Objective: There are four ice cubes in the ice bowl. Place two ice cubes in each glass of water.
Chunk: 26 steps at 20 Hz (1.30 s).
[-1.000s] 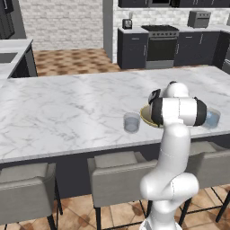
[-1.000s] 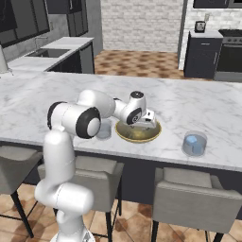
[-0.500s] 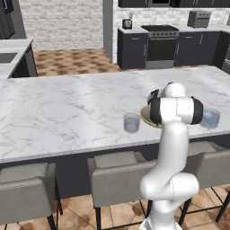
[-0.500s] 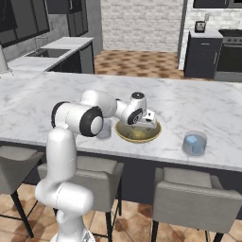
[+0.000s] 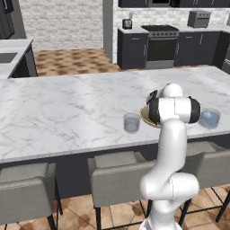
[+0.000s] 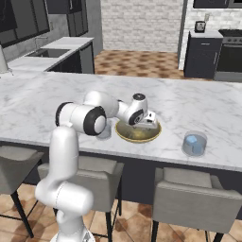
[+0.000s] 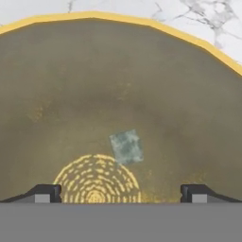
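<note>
- Kitchen setting: dark cabinets and a range along the back wall, a brick wall beyond, and a long white marble island counter (image 5: pixel 67 108) with grey stools tucked under its near edge.
- White arm: it reaches from the base over the counter edge and bends down toward the ice bowl (image 6: pixel 124 135), which stands near the front edge of the counter between the two glasses.
- Ice bowl: tan-yellow rim, olive inside. In the hand view, its rim (image 7: pixel 118 18) arcs across the top and a pale ring pattern marks the floor.
- Glasses of water: one glass (image 5: pixel 132 122) stands just beside the bowl on the arm's left; the other glass (image 6: pixel 194 143) stands apart on its right and shows a pale blue shape inside, apparently ice.
- Gripper (image 6: pixel 147 124): it hangs low over the bowl, jaws spread wide and holding nothing; both finger tips (image 7: pixel 43 193) stand above the bowl floor.
- Ice cube (image 7: pixel 126 147): one pale translucent cube lies on the bowl floor, roughly between the tips and slightly ahead of them. No other cube can be made out in the bowl.
- Risk, judged: the cube sits rotated against the jaw line, so closing may catch its corners and squirt it aside.
- Risk, judged: descending too far would drive the tips into the bowl floor and shift the bowl toward the nearby glass.
- Risk, judged: a weak pinch could drop the slick cube during transfer.
</note>
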{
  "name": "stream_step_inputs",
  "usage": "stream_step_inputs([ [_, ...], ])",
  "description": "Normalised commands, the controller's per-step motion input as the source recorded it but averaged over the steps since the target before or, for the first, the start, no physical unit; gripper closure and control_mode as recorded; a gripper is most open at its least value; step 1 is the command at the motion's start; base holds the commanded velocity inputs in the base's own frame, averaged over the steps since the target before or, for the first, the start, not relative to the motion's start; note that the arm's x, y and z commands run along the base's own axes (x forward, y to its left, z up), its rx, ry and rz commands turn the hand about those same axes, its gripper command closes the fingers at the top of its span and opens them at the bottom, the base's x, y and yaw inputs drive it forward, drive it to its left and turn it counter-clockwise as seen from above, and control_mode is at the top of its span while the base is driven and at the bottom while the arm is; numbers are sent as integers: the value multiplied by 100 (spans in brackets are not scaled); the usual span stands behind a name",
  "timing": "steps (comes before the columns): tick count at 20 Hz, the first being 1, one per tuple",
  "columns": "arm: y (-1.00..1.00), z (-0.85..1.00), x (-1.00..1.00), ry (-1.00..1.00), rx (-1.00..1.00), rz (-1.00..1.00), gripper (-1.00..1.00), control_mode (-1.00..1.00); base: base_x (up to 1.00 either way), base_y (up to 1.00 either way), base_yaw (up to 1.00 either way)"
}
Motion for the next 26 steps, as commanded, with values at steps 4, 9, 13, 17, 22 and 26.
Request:
stream_step_inputs([
  [4,-7,-12,13,0,0,0,-100,-100,0,0,0],
  [9,-6,-11,8,0,0,0,-100,-100,0,0,0],
  [13,-5,-11,8,0,0,0,-100,-100,0,0,0],
  [17,-3,-11,8,-1,0,0,-100,-100,0,0,0],
  [22,0,-10,7,-2,0,0,-100,-100,0,0,0],
  [26,0,-7,4,-3,0,0,-100,-100,0,0,0],
])
